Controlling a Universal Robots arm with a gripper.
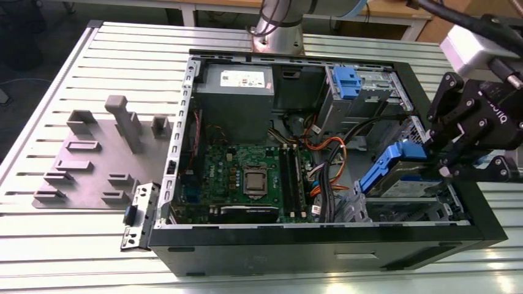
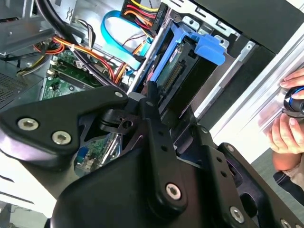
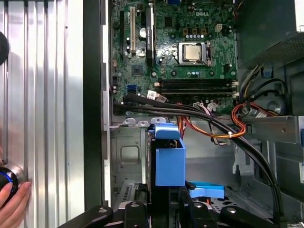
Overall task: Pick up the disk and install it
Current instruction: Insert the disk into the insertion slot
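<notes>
The disk (image 1: 391,174) is a silver drive with a blue-and-white label in a blue plastic carrier. It is held tilted over the drive bay (image 1: 408,211) in the near corner of the open computer case (image 1: 327,257), at the exterior view's right. My gripper (image 1: 439,160) is shut on the disk's outer end. In the first wrist view the blue carrier (image 3: 169,161) stands straight out from between the black fingers (image 3: 137,211). In the second wrist view the disk (image 2: 183,57) sits just beyond a black finger (image 2: 152,102), its connector edge facing the bay.
Bundled black and orange cables (image 1: 327,153) run beside the bay. The motherboard (image 1: 245,177) and grey power supply box (image 1: 234,92) lie further in. A blue latch (image 1: 346,82) sits on the far bay. A grey fixture plate (image 1: 90,159) lies on the slatted table. A hand (image 2: 289,118) rests at the table edge.
</notes>
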